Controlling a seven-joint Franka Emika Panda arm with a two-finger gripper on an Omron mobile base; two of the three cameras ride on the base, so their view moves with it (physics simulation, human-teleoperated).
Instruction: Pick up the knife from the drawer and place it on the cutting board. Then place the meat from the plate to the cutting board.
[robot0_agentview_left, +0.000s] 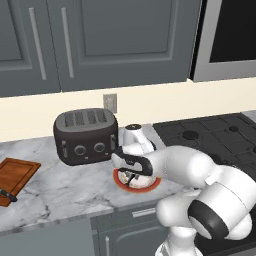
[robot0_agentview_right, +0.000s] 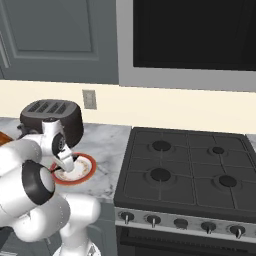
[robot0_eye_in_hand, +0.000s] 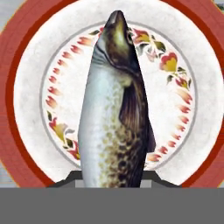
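No readable text, label, brand, number or sign on anything in view. The toaster (robot0_agentview_left: 86, 136) has two round dials on its front, and the stove (robot0_agentview_right: 186, 176) beside it has a row of knobs, but none carries legible marking. The plate (robot0_eye_in_hand: 26, 57) near the toaster shows a painted floral ring only, no lettering.

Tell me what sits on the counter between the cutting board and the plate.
In the left base view, bare marble counter runs from the cutting board to the plate. The toaster stands further back, behind that stretch.
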